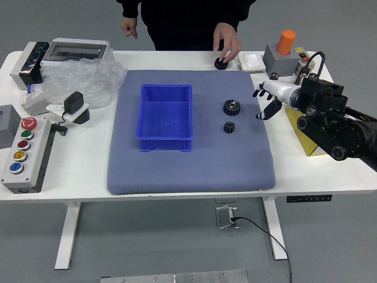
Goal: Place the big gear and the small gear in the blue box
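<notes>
Presently: right hand [279, 91] empty, fingers spread. Big gear [231, 107], small gear [229, 127]: close together, right of blue box [166, 144]. Person's hand [227, 40]: at black piece [221, 64]. Hazard: reaching fingers nudging the neighbouring gear.

The right arm [347, 132] reaches leftward, its hand [281, 90] holding fingers [260, 91] apart.

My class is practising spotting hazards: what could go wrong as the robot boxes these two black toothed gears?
The big gear and small gear sit close together, so the robot's open right hand might nudge one while grasping the other. Either could clip the raised wall of the blue rectangular box. A person's hand nearby might interfere.
</notes>
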You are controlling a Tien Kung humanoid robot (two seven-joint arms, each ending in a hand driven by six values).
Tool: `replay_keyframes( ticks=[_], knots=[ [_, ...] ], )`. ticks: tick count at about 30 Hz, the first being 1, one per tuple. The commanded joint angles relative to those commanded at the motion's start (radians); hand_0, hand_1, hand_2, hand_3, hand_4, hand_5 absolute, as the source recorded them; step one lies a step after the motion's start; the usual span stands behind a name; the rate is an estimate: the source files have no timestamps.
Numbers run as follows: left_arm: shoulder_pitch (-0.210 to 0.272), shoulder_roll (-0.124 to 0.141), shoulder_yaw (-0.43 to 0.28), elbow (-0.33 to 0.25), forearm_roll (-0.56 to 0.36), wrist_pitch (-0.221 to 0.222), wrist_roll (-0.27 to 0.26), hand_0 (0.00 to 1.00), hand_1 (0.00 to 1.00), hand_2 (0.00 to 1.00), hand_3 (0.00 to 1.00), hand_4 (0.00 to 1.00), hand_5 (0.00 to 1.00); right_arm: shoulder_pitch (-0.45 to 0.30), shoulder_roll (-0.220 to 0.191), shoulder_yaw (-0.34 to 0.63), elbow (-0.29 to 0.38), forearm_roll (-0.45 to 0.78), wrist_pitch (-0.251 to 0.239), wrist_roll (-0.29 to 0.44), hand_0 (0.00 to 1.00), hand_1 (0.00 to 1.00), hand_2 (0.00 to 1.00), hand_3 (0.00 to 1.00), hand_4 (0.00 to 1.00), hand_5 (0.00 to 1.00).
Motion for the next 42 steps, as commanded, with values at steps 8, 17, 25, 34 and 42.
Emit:
replay_keyframes(
  ticks=[8, 17, 25, 34, 42],
  knots=[
    [0.001, 0.000, -0.006, 0.000, 0.007, 0.001, -0.002, 0.888, 0.836, 0.838, 0.877, 0.813, 0.350, 0.004, 0.043, -0.007, 0.005, -0.024, 0.034, -0.027, 0.783, 0.744, 0.812, 0.804, 0.770, 0.110],
    [0.006, 0.000, -0.008, 0.000, 0.009, 0.001, -0.002, 0.887, 0.837, 0.838, 0.877, 0.811, 0.349, -0.011, 0.085, 0.005, 0.015, -0.047, 0.035, -0.045, 0.773, 0.706, 0.757, 0.779, 0.765, 0.112],
    [0.008, -0.002, -0.008, 0.000, 0.009, 0.001, -0.001, 0.887, 0.837, 0.838, 0.877, 0.811, 0.348, -0.030, 0.111, 0.009, 0.008, -0.054, 0.018, -0.046, 0.766, 0.693, 0.744, 0.744, 0.760, 0.118],
    [0.007, -0.005, -0.009, 0.000, 0.010, 0.001, -0.002, 0.887, 0.837, 0.837, 0.877, 0.811, 0.348, -0.050, 0.125, 0.017, 0.000, -0.064, -0.014, -0.039, 0.740, 0.672, 0.709, 0.705, 0.750, 0.126],
    [0.008, -0.006, -0.007, 0.000, 0.008, 0.001, -0.001, 0.887, 0.836, 0.838, 0.877, 0.810, 0.345, -0.064, 0.134, 0.027, -0.006, -0.074, -0.038, -0.036, 0.672, 0.606, 0.641, 0.665, 0.745, 0.129]
  ],
)
